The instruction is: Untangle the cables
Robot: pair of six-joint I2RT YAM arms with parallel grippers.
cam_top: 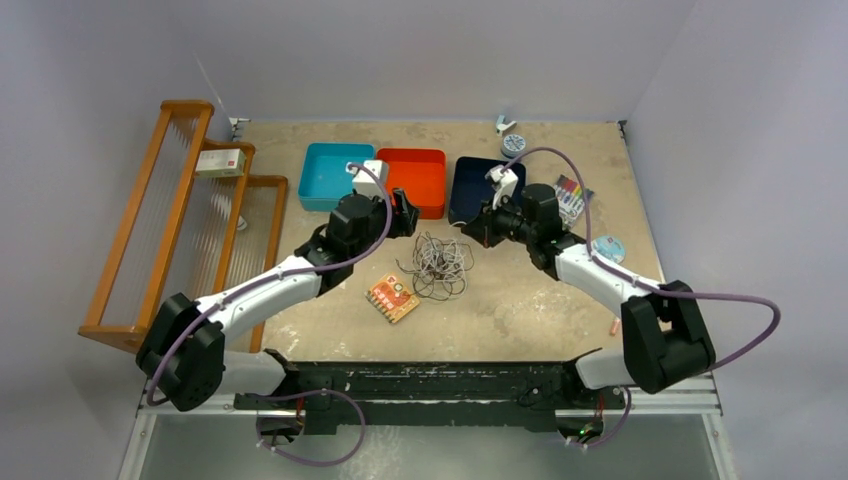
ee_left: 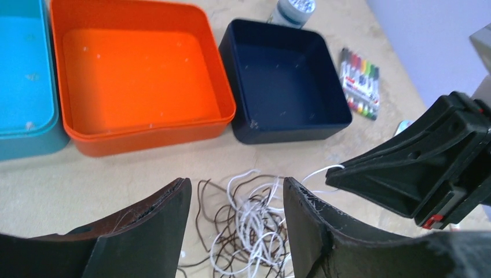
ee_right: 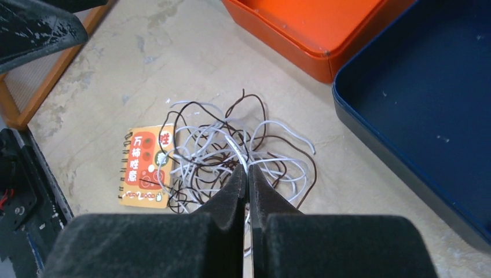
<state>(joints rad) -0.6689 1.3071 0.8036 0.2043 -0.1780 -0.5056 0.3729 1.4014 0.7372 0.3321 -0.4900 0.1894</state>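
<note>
The cables [cam_top: 440, 265] lie in one tangled heap of thin dark brown and white cords in the middle of the table. My left gripper [cam_top: 404, 214] hovers just left of and behind the heap. In the left wrist view it is open [ee_left: 236, 180], with the cables [ee_left: 255, 226] showing on the table through the gap between its jaws. My right gripper [cam_top: 470, 232] reaches in from the right and is shut [ee_right: 248, 168] on a white strand at the heap's [ee_right: 231, 147] far edge. That white strand runs up to the right gripper's fingers [ee_left: 394, 168].
A turquoise tray [cam_top: 325, 175], an orange tray [cam_top: 412, 155] and a navy tray [cam_top: 468, 182] stand in a row behind the heap. An orange notebook [cam_top: 392, 298] lies at its front left. A marker pack [cam_top: 572, 195], tape rolls [cam_top: 607, 248] and a wooden rack [cam_top: 180, 220] sit at the sides.
</note>
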